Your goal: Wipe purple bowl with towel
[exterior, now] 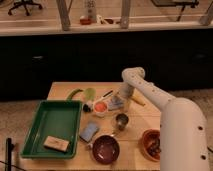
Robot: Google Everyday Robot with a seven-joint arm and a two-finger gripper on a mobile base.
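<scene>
The purple bowl sits empty at the table's front edge, in the middle. A pale blue-grey towel lies crumpled near the table's middle, behind a small metal cup. My gripper hangs from the white arm right over the towel, at its right side, well behind the bowl.
A green tray holding a tan sponge fills the left side. A blue sponge, a small orange cup, green items, and an orange bowl with dark contents stand on the wooden table.
</scene>
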